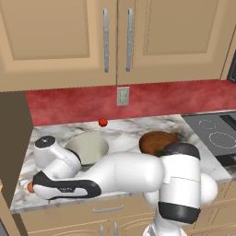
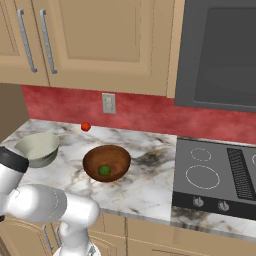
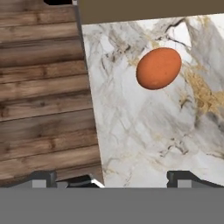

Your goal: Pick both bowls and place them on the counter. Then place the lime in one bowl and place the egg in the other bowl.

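Across the marbled counter (image 2: 150, 185) both bowls are already down, but I judge the carrying part unfinished. My arm (image 1: 124, 173) stretches low and far to the left, because what's left to fetch sits right by the slab's front left corner. The grey-green bowl (image 1: 90, 147) stands empty toward the left, the one I take to be waiting for a filling. Just to its right stands the wooden bowl (image 2: 106, 162), apart from it, with the lime (image 2: 104, 170) resting in the bottom, so that half looks done. A small red ball (image 1: 103, 122) lies back near the red wall, no part of my job. My gripper (image 3: 131, 177) hangs with its jaws spread wide and nothing between them, looking down at the counter edge. The egg (image 3: 158, 68) lies on the stone ahead of the fingertips (image 3: 186, 177), untouched, close to the slab's edge; I'd guess a careless nudge could roll it off.
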Controlling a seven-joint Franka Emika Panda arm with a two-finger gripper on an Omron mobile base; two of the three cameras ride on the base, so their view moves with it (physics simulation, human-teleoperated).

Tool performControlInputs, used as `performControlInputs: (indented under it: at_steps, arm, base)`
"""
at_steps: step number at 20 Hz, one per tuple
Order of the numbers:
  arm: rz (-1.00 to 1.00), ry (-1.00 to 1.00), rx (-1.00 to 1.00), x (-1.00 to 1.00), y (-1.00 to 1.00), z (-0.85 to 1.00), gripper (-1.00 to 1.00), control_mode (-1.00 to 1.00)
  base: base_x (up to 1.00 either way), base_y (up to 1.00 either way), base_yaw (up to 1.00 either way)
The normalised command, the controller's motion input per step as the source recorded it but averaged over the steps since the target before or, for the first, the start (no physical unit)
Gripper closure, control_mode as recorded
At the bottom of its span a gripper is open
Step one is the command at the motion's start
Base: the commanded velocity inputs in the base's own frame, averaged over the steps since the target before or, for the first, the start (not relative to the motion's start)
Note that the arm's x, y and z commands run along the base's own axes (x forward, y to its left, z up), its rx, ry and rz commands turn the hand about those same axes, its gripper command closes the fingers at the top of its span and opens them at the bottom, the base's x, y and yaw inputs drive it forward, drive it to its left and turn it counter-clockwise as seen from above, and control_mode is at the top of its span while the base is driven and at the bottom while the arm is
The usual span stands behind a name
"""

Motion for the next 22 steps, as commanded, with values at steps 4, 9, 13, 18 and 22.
performControlInputs:
  at_steps: [4, 9, 13, 18, 22]
  arm:
    - [0.05, 0.0, 0.0, 0.22, 0.15, -0.02, -1.0, -1.0]
    - [0.04, 0.03, 0.0, 0.32, 0.2, -0.04, -1.0, -1.0]
    - [0.07, 0.05, 0.0, 0.18, 0.25, -0.09, -1.0, -1.0]
    - [0.07, 0.06, 0.0, 0.07, 0.22, -0.07, -1.0, -1.0]
    - [0.02, 0.01, 0.0, 0.0, 0.06, -0.12, -1.0, -1.0]
  base:
    - [0.0, 0.0, 0.0]
    - [0.0, 0.0, 0.0]
    - [0.0, 0.0, 0.0]
    - [0.0, 0.0, 0.0]
    - [0.0, 0.0, 0.0]
